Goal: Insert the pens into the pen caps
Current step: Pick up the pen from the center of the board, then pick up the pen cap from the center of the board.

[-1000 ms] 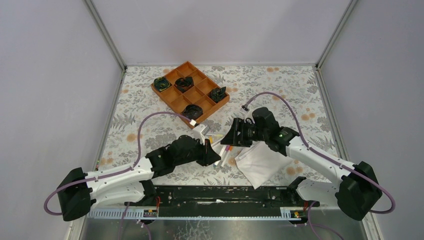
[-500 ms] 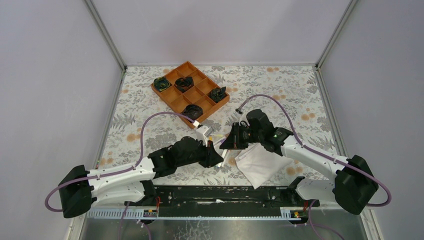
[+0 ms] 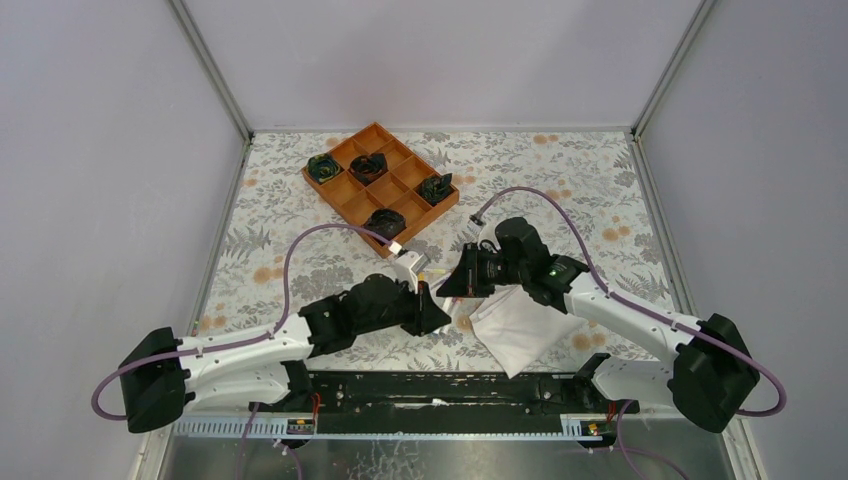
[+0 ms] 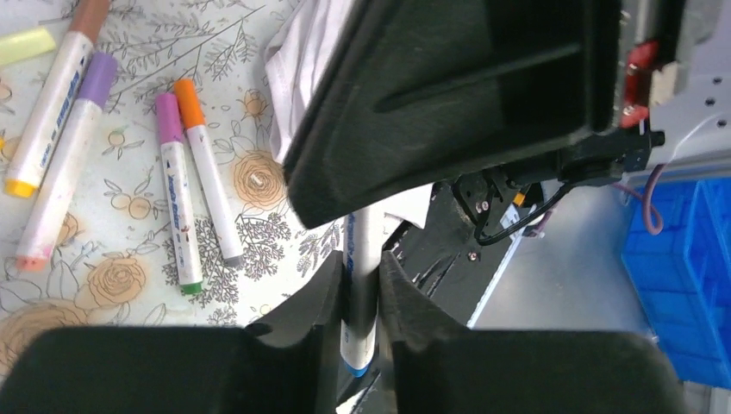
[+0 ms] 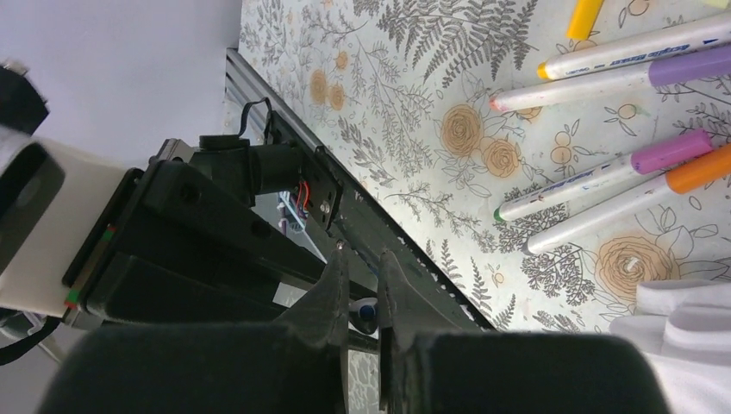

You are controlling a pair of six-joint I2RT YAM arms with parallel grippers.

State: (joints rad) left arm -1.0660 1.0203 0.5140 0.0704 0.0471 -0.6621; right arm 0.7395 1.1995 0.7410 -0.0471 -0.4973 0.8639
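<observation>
On my overhead view the two arms meet nose to nose near the middle of the flowered surface (image 3: 560, 170), just to the left of the white cloth (image 3: 520, 330). My left end effector (image 4: 362, 263) is pinched narrow on a white pen (image 4: 359, 293), whose barrel stands up between the two fingers (image 4: 332, 285). Its blue end pokes out below them, and its upper part is hidden behind the black body of the other arm. My right end effector (image 5: 363, 259) is also drawn in narrow, around a small blue piece (image 5: 366, 312). I cannot tell whether that is a cap or the tip of the same pen. Four loose pens (image 4: 183, 216) lie on the surface to the left of the cloth in my left wrist view. Two long ones lie side by side, one with a brown cap and one with a purple cap. Two more lie close together, one with a pink-purple cap and one with an orange cap. A yellow cap (image 4: 21, 45) lies alone at the corner of that view. Well behind the arms sits an orange divided tray (image 3: 350, 205) with dark bundles in four of its compartments.
</observation>
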